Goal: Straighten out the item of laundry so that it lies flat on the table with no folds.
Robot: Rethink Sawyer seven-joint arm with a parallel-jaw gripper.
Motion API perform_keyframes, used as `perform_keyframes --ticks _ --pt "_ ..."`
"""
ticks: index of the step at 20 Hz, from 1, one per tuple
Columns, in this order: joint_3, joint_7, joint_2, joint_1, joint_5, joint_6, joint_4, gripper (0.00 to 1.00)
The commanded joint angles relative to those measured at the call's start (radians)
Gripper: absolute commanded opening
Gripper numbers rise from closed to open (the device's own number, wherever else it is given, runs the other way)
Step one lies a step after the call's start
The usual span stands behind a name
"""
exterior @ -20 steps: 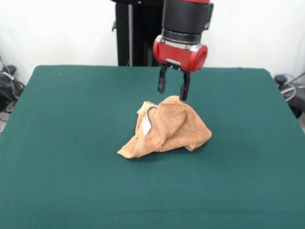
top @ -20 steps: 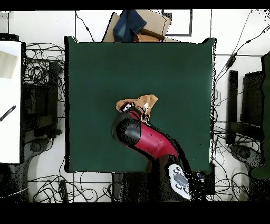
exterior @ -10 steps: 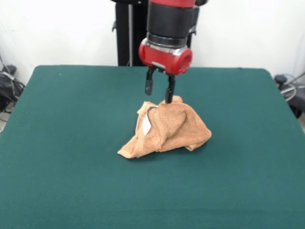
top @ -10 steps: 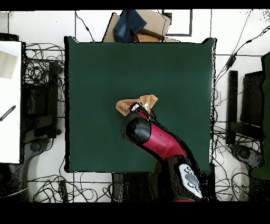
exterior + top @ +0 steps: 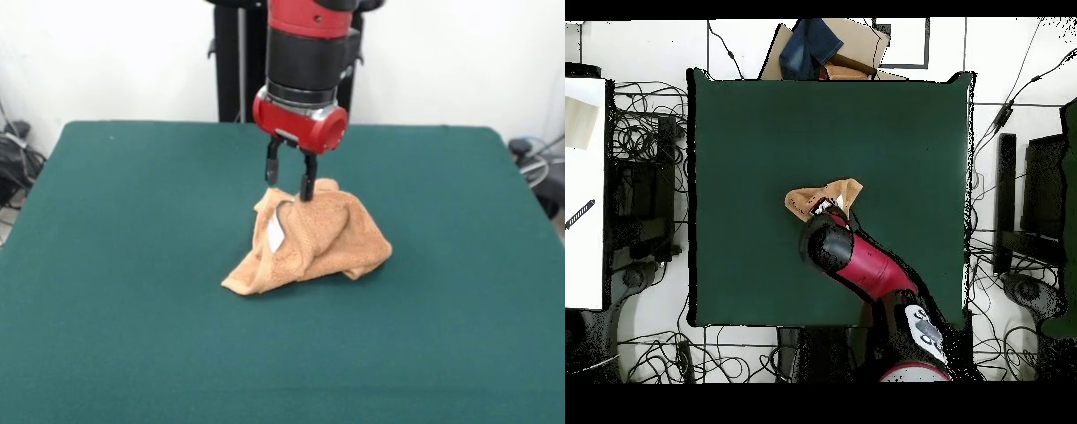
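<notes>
While the dark green table (image 5: 115, 265) lies bare at the left, the orange-tan terry towel (image 5: 309, 243) sits crumpled in a mound near its middle, white label (image 5: 275, 232) showing. Over the mound's far upper edge, the red gripper (image 5: 290, 181) hangs with fingers parted, tips at the cloth, clasping nothing.

Orange-tan terry towel (image 5: 313, 238) is sitting bunched in a crumpled heap, not flat, directly under the gripper (image 5: 290, 178), w/ its top folds at the fingertips. Small white label (image 5: 275, 233) is showing just below gripper. Green table (image 5: 132, 265) is spreading wide all around.
</notes>
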Motion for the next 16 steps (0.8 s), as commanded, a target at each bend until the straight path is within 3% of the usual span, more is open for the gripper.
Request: perform_keyframes --ticks 1,12,16 --pt "0.010 0.165 -0.013 0.064 0.016 0.115 -0.032 1.00" --pt "-0.043 0.169 -0.066 0.096 0.021 0.209 -0.042 1.00" --pt "-0.025 0.161 -0.022 0.082 0.019 0.198 -0.076 1.00"
